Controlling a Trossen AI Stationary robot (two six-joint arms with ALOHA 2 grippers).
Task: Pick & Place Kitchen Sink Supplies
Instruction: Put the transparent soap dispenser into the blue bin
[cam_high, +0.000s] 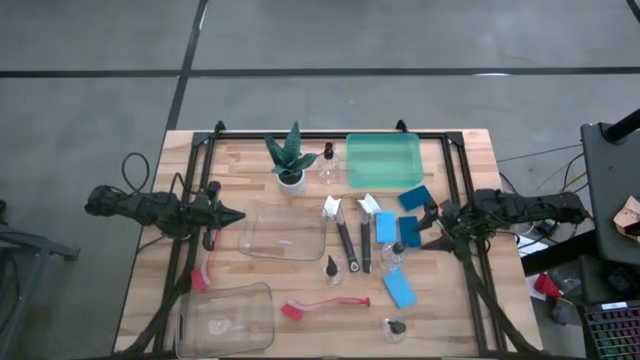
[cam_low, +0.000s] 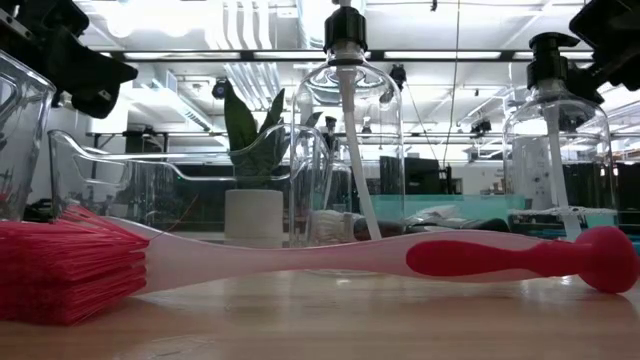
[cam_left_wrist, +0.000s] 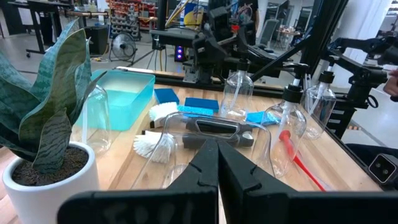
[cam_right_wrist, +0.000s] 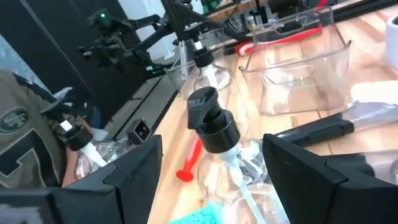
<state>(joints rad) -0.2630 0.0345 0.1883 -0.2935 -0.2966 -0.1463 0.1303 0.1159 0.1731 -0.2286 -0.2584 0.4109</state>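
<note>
1. Seen from above: wooden slatted table (cam_high: 150, 270) with a dark left gripper (cam_high: 232, 214) hovering at the left edge, just beside a clear rectangular plastic bin (cam_high: 283, 234); dark right gripper (cam_high: 433, 226) at the right side, among flat blue rectangular sponges (cam_high: 385, 226).
2. Left wrist view: left fingers (cam_left_wrist: 202, 171) pressed together, tips touching, holding nothing, pointed over the clear bin toward two black-handled, white-headed brushes (cam_left_wrist: 163, 127).
3. Right wrist view: right fingers (cam_right_wrist: 134, 163) spread wide, nothing between them; small clear bottle with a black pump top (cam_right_wrist: 211, 124) just ahead of the gap. Spread not readable from above.
4. High view: four blue sponges near the right gripper, one apart toward the front (cam_high: 399, 287); green translucent tray (cam_high: 384, 160) at the back; green spiky plant in a white pot (cam_high: 291, 160) with another clear bottle (cam_high: 327, 165) beside it; second clear plastic bin (cam_high: 224, 318) at the front left.
5. Low view: red-handled brush with red bristles (cam_low: 300, 255) lying flat across the foreground, two clear bottles behind it, one (cam_low: 350, 150) mid-frame and one (cam_low: 555, 150) at the right. Same brush in the high view (cam_high: 312, 305) at the table's front, between the front bin and a front bottle (cam_high: 395, 328).
6. Right wrist view alone: a person's sleeve (cam_right_wrist: 25, 143) beyond the table edge.
</note>
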